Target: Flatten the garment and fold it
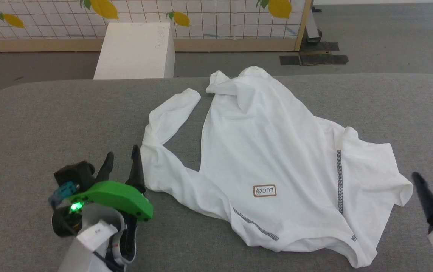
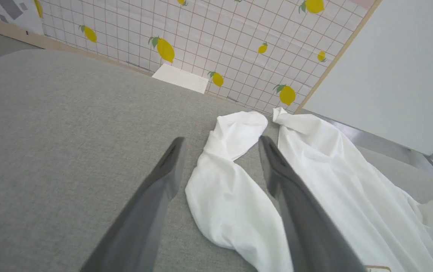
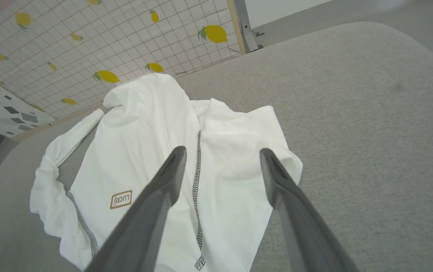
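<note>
The white garment [image 1: 269, 151] lies rumpled across the grey counter [image 1: 50, 121]. The left claw [image 1: 122, 160] is released right beside the garment, and the right claw [image 1: 428, 181] is released near its opposite edge.

Grey fabric-covered table [image 1: 50, 113] bears one white garment [image 1: 269, 158] (rumpled, label upward), lying directly on it.

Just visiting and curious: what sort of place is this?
Probably a robot test room, not a home: a crumpled white garment on a grey fabric-covered table before a lemon-printed grid partition.
</note>
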Robot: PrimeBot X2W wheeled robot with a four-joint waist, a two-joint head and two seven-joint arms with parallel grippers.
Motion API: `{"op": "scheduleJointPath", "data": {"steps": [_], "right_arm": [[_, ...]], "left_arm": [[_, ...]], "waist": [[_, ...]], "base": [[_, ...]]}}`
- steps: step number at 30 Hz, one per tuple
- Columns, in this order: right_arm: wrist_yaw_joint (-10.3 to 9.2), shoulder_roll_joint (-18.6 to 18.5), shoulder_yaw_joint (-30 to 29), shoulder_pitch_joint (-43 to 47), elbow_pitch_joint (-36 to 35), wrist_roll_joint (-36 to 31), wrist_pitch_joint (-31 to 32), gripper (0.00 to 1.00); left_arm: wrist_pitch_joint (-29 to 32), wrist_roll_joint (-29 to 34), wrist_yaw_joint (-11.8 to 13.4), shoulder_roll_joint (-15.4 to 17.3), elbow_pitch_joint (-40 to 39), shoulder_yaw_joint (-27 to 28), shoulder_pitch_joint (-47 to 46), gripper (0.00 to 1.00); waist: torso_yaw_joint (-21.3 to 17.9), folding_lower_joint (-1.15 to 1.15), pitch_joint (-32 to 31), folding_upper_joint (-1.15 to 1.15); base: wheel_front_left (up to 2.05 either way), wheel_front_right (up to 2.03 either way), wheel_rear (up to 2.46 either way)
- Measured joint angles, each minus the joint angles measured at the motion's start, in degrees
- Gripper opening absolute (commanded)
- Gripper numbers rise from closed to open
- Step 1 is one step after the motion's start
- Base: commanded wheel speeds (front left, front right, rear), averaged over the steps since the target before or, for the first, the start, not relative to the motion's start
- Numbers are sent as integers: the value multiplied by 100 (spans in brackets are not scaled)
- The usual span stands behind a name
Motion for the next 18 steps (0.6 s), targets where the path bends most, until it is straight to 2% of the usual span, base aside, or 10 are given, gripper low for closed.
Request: {"op": "scheduleJointPath", "data": {"steps": [4,11,16,17,18], "right_arm": [[0,4,-368,-176,366,-77,-479,100],[0,23,19,-456,815,-26,-791,100],[0,23,147,-579,982,-30,-921,100],[0,23,157,-581,1003,-31,-935,100],[0,23,164,-581,1029,-34,-962,100]], "left_arm": [[878,-3,-47,73,474,-293,-786,100],[2799,248,-104,283,1887,-969,-2177,100],[3420,389,-242,324,2592,-1285,-2569,100],[3477,388,-285,323,2681,-1311,-2572,89],[3483,388,-315,323,2765,-1318,-2572,35]], "waist": [[-37,0,94,0],[-172,0,360,0],[-304,0,574,0],[-323,1,603,0],[-345,1,636,0]], "base": [[0,0,0],[0,0,0],[0,0,0],[0,0,0],[0,0,0]]}}
